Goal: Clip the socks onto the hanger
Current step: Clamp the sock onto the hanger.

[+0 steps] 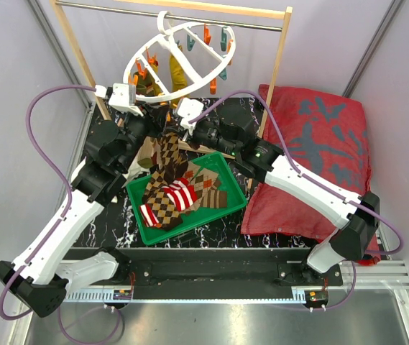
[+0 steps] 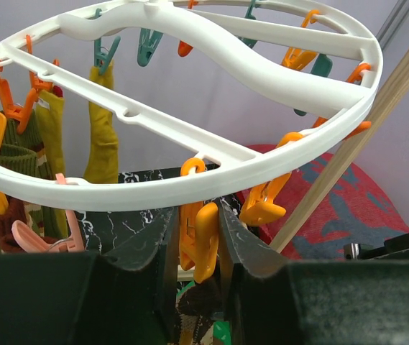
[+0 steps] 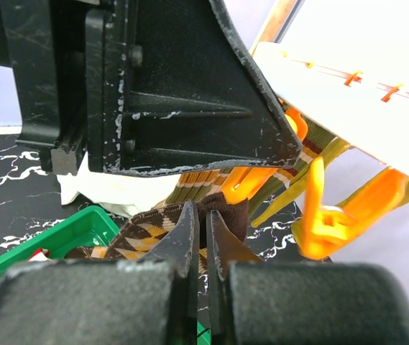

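Rack post (image 2: 326,176) stands between hanger (image 2: 218,39) and cushion (image 2: 362,208).

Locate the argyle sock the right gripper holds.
Top view, centre: the argyle sock hangs pinched in the right gripper, above the green tray's far edge and just under the hanger's near rim.

Right wrist view: the left tool (image 3: 279,144) blocks most of the hanger (image 3: 362,108).

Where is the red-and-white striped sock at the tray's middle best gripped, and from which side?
Pinch the striped sock across its middle, from straight above: it lies uncovered on the argyle socks, and the walls of the green tray likely block a sideways approach.
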`<state>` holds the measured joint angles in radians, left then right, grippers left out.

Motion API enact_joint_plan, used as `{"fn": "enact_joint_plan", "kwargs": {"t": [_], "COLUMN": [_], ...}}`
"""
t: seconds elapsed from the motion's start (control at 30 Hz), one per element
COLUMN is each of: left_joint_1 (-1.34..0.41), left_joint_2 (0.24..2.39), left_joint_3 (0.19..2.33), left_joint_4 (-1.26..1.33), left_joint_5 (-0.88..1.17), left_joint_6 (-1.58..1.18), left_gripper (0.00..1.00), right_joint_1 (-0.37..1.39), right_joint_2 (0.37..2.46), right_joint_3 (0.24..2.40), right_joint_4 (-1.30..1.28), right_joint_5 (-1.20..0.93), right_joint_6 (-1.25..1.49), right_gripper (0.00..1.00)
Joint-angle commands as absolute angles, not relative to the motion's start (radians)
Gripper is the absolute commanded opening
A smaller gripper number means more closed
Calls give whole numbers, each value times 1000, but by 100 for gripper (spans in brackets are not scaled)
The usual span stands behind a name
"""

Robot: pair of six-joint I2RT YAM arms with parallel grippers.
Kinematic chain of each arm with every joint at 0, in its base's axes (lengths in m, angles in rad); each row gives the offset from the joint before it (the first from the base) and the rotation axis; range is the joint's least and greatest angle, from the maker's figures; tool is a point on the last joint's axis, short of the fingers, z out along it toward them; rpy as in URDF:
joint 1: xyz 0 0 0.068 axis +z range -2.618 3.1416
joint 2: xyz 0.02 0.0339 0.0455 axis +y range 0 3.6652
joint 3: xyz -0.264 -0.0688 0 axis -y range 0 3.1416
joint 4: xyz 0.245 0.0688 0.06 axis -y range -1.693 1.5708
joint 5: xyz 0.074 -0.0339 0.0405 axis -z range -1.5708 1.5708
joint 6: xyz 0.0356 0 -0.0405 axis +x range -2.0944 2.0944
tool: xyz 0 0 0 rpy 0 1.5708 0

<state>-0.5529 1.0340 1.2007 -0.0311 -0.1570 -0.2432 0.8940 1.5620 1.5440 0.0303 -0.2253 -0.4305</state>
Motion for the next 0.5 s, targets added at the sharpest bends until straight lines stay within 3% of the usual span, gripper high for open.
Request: {"fn": "enact_joint_plan", "kwargs": {"t": [0.0, 0.47], "left_joint_1": [-564, -583], "left_joint_2": [1038, 1062], "left_joint_3": [1259, 1289], "left_joint_4": [-43, -83], "left_joint_5": [-218, -264], "left_joint_6": [-222, -248], "left_gripper": [0, 0], "right_joint_1": [905, 927], "right_joint_2": [1517, 1535], "right_joint_3": [1562, 1603], "right_joint_4": [83, 61], "right_joint_5": [-195, -210], "right_joint_6": [-443, -465], "right_gripper": [0, 0]}}
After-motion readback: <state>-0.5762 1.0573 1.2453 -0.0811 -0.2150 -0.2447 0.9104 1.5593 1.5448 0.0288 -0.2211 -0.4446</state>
